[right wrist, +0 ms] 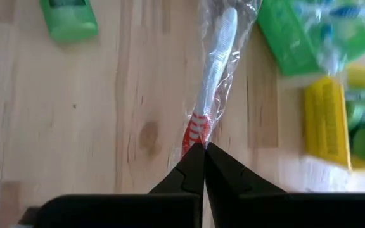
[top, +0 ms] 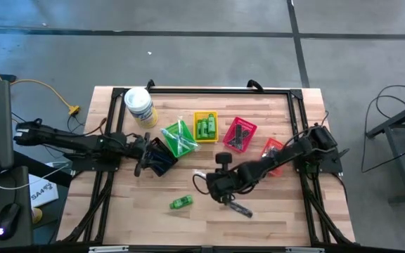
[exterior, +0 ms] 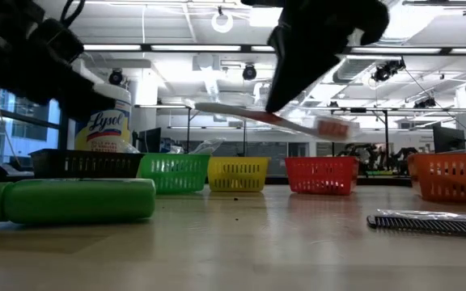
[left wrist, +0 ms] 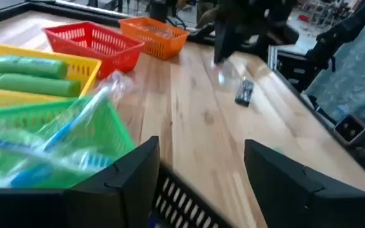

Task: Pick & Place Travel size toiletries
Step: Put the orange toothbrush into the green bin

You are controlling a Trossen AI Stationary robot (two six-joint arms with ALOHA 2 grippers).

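My right gripper (right wrist: 198, 151) hangs over the middle of the table (top: 220, 186) and is shut on a white toothbrush with a red grip (right wrist: 213, 69), sealed in a clear wrapper. The low view shows the toothbrush (exterior: 241, 113) in the air. A green mini bottle (top: 181, 202) lies on its side on the wood near the front edge. A black comb (top: 241, 209) lies flat just beside the right gripper. My left gripper (left wrist: 198, 164) is open, its fingers above the rim of the black basket (top: 162, 160). My right gripper pinches the toothbrush at its red grip end (right wrist: 195, 134), through the clear wrapper, between the two fingertips. The fingers point steeply down across the brush. The brush (exterior: 217, 107) is lifted clear of the table, nearly level, and sticks out ahead of the fingers.
Baskets stand in a row across the table's middle: green (top: 180, 138) with wrapped blue-handled items, yellow (top: 205, 126) with green bottles, red (top: 239, 133), orange (top: 273, 150). A white Lysol tub (top: 139, 107) stands at the far left. Bare wood lies along the front edge.
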